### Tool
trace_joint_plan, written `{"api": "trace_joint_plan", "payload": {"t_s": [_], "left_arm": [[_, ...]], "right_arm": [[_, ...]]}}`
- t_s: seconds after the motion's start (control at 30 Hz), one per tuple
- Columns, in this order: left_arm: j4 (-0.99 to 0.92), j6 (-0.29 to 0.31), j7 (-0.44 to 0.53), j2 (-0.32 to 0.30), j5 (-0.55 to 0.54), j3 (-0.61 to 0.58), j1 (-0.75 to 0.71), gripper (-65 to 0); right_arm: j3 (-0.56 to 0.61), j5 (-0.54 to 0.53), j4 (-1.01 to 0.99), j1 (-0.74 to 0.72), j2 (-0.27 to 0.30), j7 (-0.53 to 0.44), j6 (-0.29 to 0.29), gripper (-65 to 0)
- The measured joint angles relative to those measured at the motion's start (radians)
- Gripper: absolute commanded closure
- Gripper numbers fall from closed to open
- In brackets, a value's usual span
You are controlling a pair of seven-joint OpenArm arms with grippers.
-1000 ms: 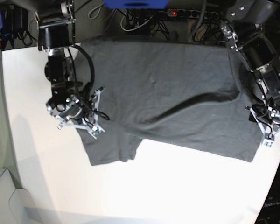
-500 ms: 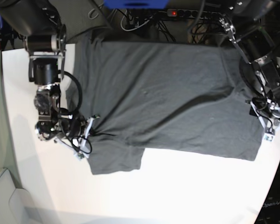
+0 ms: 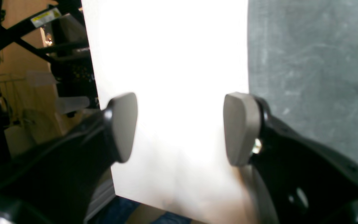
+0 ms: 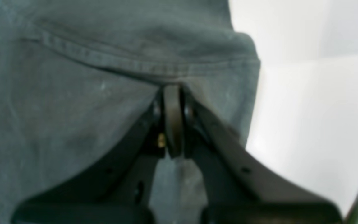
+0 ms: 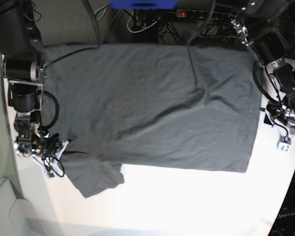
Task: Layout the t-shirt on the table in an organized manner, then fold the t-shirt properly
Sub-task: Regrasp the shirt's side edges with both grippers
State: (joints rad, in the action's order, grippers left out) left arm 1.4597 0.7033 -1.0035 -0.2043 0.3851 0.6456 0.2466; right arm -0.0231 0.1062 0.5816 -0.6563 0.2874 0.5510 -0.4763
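Note:
The dark grey t-shirt [image 5: 147,98] lies spread wide over the white table [image 5: 187,201], with a few shallow creases and one sleeve [image 5: 96,179] at the lower left. My right gripper [image 5: 64,151] is at the shirt's left edge. In the right wrist view it [image 4: 172,93] is shut on the t-shirt [image 4: 73,109], just below a stitched seam. My left gripper [image 5: 281,135] sits off the shirt's right edge. Seen from the left wrist, it [image 3: 180,127] is open over bare table [image 3: 166,46], and the t-shirt [image 3: 315,62] lies beside one finger.
A power strip [image 5: 187,13], cables and a blue object [image 5: 142,4] lie behind the table's far edge. The table's curved edge runs close to both arms. A pale grey-green surface [image 5: 0,206] lies at the lower left.
My right gripper has pulled the shirt's edge far to the base view's left and a little forward, spreading the cloth wider. The shirt's right edge has drawn away from the left gripper, which has barely moved.

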Motion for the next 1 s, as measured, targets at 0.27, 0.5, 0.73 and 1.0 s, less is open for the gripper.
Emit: {"api": "trace_joint_plan", "payload": {"t_s": [0.27,0.5,0.73,1.0], "left_arm": [[-0.031,0.0,0.001,0.05,-0.003,0.0,-0.051,-41.9],[-0.01,-0.001,0.005,0.175,-0.007,0.0,-0.045,-41.9],[-0.036,-0.001,0.014,0.185,-0.002,-0.001,-0.039,-41.9],[-0.142,-0.002,0.09,0.138,-0.019,0.001,-0.031,-41.9]], "right_arm": [[0.001,0.021,0.211,0.082,-0.003,0.079,0.005,0.0],[0.013,0.021,0.576,0.23,-0.044,0.176,0.003,-0.3],[0.01,0.025,0.763,0.334,-0.039,0.364,-0.132,-0.3],[0.012,0.021,0.76,0.442,-0.038,0.417,-0.226,-0.2]]}}
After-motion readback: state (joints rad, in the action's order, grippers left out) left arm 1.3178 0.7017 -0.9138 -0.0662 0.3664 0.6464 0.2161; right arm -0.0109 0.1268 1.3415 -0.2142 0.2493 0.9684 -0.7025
